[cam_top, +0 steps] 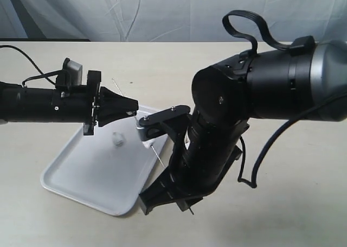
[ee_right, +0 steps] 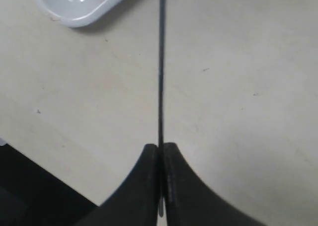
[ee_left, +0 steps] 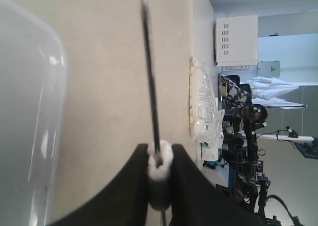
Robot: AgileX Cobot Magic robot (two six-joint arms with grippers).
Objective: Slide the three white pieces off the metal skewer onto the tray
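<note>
Stripping under way: the right fingers (ee_right: 149, 179) clamp the thin, silvery metal skewer (ee_right: 161, 62) near its end, over the counter (cam_top: 303, 203) just right of the tray (cam_top: 76, 176), the rod slanting far-left across that glossy, low-rimmed plastic. The left fingers (ee_left: 129, 186) close narrowly on a soft white piece (ee_left: 160, 184) threaded on it. A second white piece (cam_top: 116, 140) lies on the tray; the third is still on the skewer. Next, probably, a steady pull toward the free tip.

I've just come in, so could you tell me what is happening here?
The right gripper clamps one end of the metal skewer. The left gripper pinches a threaded white piece on it. A loose white piece lies on the tray. A third is still on the skewer.
</note>
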